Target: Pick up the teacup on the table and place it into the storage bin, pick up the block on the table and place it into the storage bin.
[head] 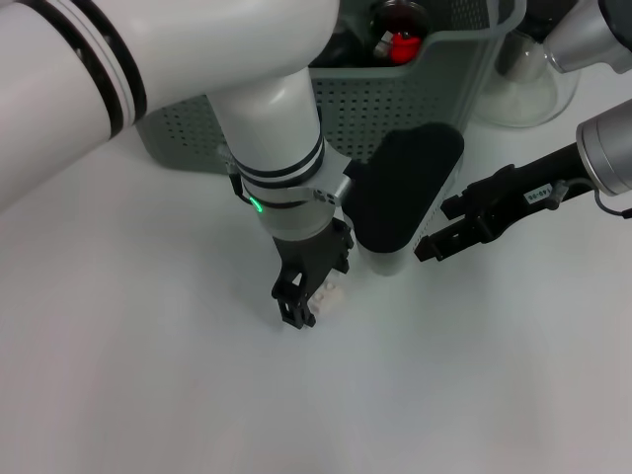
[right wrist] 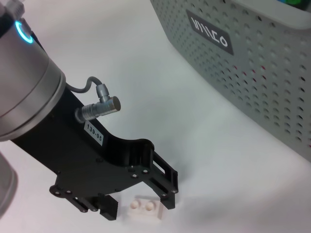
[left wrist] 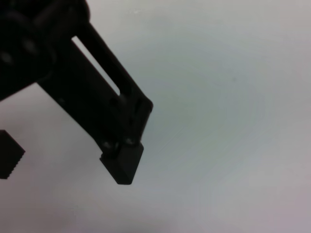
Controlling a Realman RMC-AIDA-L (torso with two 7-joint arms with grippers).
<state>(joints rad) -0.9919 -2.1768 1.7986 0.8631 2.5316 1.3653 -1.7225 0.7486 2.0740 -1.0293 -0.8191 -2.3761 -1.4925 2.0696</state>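
Head view: left gripper [head: 314,296] lowered to the white table [head: 148,375], fingers spread on either side of a small white block [head: 329,292], not yet closed on it. Storage bin [head: 415,109] at 12 o'clock from the block, red-and-dark items inside. Right gripper [head: 432,242] at 3 o'clock, hovering, fingers parted, empty. Clear glass vessel [head: 528,94] beside the bin at 3 o'clock.

Left wrist view: two dark fingers [left wrist: 121,162] over bare table.

Right wrist view: left gripper [right wrist: 138,206] straddling the block [right wrist: 144,208]; bin wall [right wrist: 262,73] with its black label [right wrist: 209,31].
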